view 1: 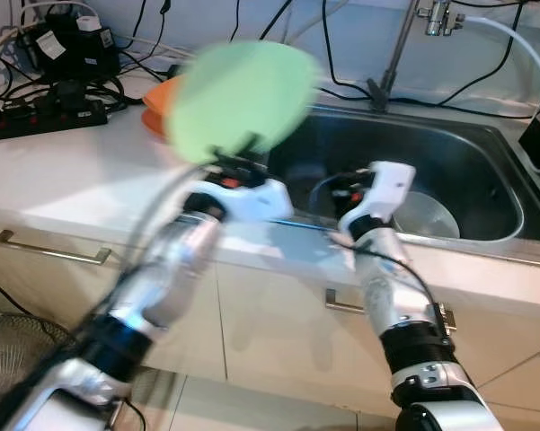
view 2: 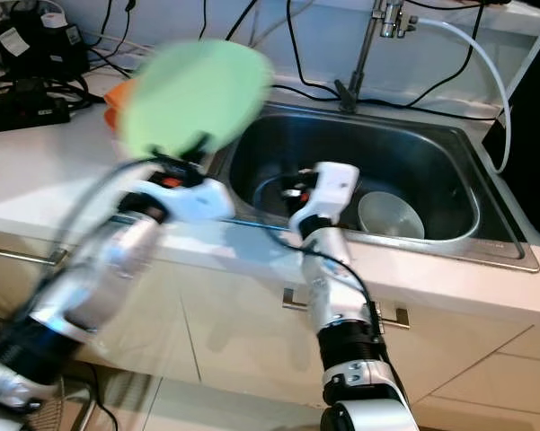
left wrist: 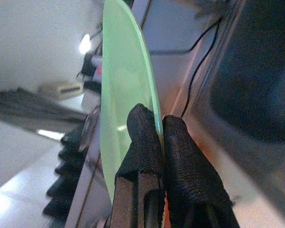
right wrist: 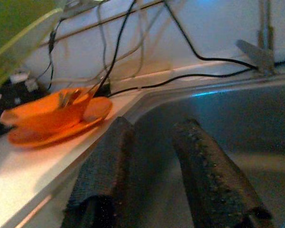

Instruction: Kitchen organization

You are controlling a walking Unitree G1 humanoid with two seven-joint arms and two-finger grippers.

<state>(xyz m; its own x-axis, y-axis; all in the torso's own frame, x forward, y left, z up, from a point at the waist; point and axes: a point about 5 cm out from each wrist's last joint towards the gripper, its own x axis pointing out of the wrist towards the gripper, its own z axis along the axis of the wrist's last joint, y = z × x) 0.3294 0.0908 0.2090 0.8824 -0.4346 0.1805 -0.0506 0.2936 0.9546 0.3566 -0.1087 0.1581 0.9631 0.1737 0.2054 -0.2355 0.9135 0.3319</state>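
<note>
**Two robot arms at a kitchen sink, one lifting a green plate**

Two silver arms reach over a white worktop (view 1: 90, 171) toward a steel sink (view 1: 485, 162). The left hand (left wrist: 154, 137) is clenched on the rim of a pale green plate (view 1: 243, 94), its two black fingers (left wrist: 140, 142) pinching the edge between them. The plate is held up in the air, tilted on edge, above the worktop beside the sink's left rim; it and the left arm are blurred.

Behind the plate, on the worktop, sits a stack of orange dishes (right wrist: 52, 116): an orange bowl resting on an orange plate, close to the sink's corner.

The right hand (right wrist: 156, 166) hovers at the front left part of the sink, its fingers (right wrist: 104, 161) spread apart and grasping nothing. Inside the basin, just beside that hand, lies a round, whitish translucent bowl (view 2: 391, 215).

A tap (view 1: 395, 54) stands behind the sink. Black cables (view 1: 341, 54) run along the back wall, and a black power strip (view 1: 40, 117) lies at the far left of the worktop. Drawer fronts with metal handles (view 1: 49, 250) sit below.
</note>
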